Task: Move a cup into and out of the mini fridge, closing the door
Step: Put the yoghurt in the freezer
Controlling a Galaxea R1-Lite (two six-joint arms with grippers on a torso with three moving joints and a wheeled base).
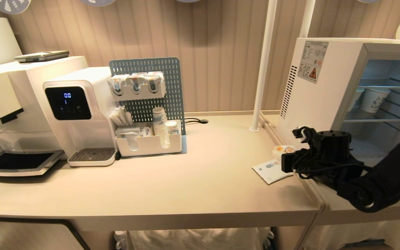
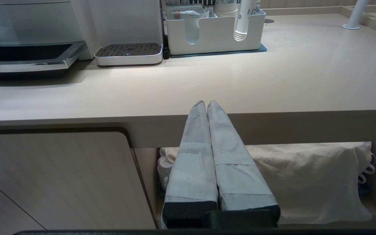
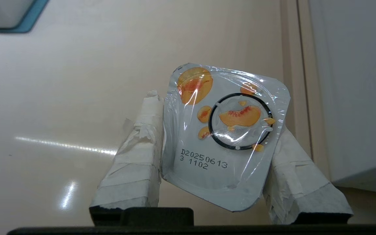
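The cup [image 3: 224, 137] sits between the two taped fingers [image 3: 135, 163] of the right gripper [image 3: 219, 137], foil top with orange peach print facing the wrist camera, one finger against each side of it, jaws about half wide and closed on the pot. In the head view the cup [image 1: 284, 150] shows just past the gripper's tip, above the counter [image 1: 193, 173] right by the front corner of the mini fridge [image 1: 319, 90].

Left to right in the head view: a coffee machine [image 1: 2, 104], a water dispenser [image 1: 78, 111], a white organiser [image 1: 149, 142] with paper cups in front of a blue pegboard [image 1: 172, 86], then open counter. A flat white packet [image 1: 272, 171] lies just on the left-hand side of the right gripper [image 1: 288, 156]. Beyond the fingers the fridge stands with its interior exposed, blue-patterned paper cups [image 1: 373, 99] on a wire shelf; the door is not in view.

Left gripper [image 2: 206, 103]: fingers pressed together, nothing between them, tips level with the counter's front edge, well apart from the cup.
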